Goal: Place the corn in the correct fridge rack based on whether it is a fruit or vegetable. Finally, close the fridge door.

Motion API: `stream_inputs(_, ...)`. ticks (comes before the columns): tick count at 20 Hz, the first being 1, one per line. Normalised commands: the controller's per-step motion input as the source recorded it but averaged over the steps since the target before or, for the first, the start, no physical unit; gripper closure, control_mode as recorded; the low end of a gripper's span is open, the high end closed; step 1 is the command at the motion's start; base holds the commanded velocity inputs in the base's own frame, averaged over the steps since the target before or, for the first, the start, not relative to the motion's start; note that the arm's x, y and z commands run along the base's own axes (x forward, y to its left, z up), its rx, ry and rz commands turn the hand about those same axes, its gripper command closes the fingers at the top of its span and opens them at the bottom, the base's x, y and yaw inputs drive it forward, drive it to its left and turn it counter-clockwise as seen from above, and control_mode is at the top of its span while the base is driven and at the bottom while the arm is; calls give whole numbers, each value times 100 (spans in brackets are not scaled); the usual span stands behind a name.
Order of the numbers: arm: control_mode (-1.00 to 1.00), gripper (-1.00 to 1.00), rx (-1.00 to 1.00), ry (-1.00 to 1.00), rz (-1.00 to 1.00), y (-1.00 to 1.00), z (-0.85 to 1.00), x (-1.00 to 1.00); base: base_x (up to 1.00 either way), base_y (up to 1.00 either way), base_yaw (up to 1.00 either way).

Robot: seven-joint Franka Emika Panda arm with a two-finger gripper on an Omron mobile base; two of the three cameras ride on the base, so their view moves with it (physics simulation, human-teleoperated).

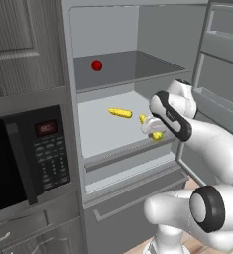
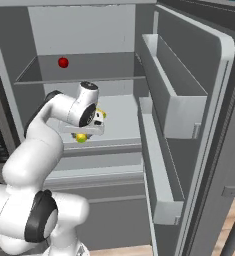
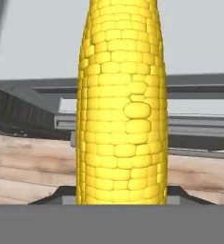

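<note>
fridge rack (image 1: 103, 136): wide pale shelf with a grey front lip, the lower of two
on the fridge rack: a yellow corn cob (image 1: 120, 113), lying flat near the middle
upper shelf (image 1: 138, 67): darker grey
on the upper shelf: small red ball (image 1: 96, 65), toward the left
</note>
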Motion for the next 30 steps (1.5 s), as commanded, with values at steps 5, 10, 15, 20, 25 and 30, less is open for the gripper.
stream_inputs(5,-100,100,1,-38,44,6,-31,-14,0,0,0)
stream_inputs(10,-100,100,0,-18,25,10,14,50,0,0,0)
stream_inputs(15,-100,100,-1,-11,31,12,0,61,0,0,0)
stream_inputs(20,-100,100,-1,-29,13,8,-2,20,0,0,0)
stream_inputs(25,-100,100,-5,-11,1,25,-23,38,0,0,0)
stream_inputs(30,-100,100,-4,-5,0,37,-30,51,0,0,0)
